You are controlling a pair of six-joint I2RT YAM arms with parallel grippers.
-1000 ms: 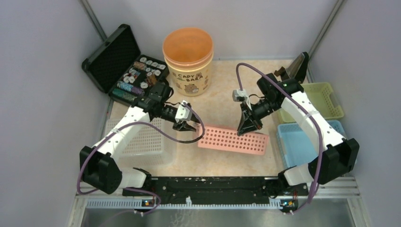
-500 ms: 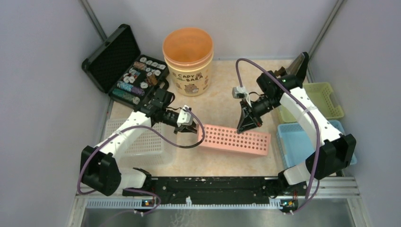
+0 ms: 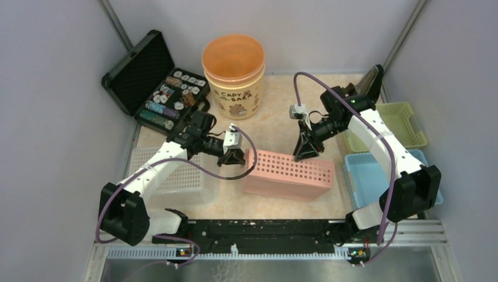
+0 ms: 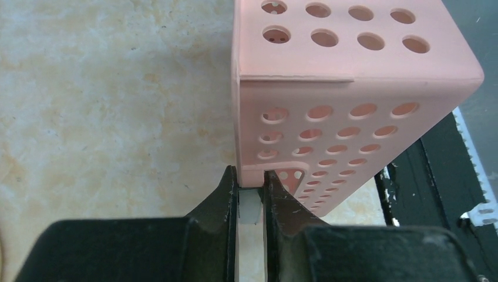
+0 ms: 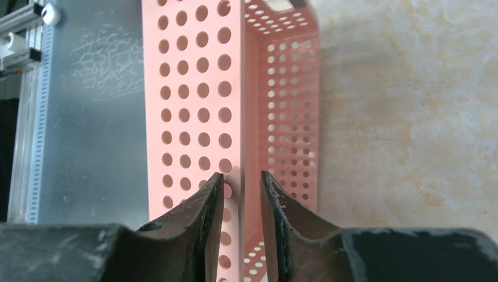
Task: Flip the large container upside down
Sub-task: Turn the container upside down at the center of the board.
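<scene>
As I look over the table [image 3: 273, 117] from left to right, a black case [image 3: 140, 73] lies open in the far left corner, and a white basket [image 3: 176, 176] sits by the left edge, nearer to the arms. Next comes the left gripper [image 3: 235, 155]. From its wrist camera I see its fingers [image 4: 226, 188] closed on the rim at the left end of the pink container [image 3: 288, 173].

This container is in the middle of the table, turned up on one long side, with a wall of holes facing up. Behind it, at the far edge, stands an orange bucket [image 3: 234, 76].

The right gripper [image 3: 305, 154] is at the far long rim of the container. Its jaws stand astride the thin wall with a small gap on each side, so they are slightly apart and not pinching.

At the right edge I see a green basket [image 3: 405, 120], and a blue basket [image 3: 367, 176] just beside it.
</scene>
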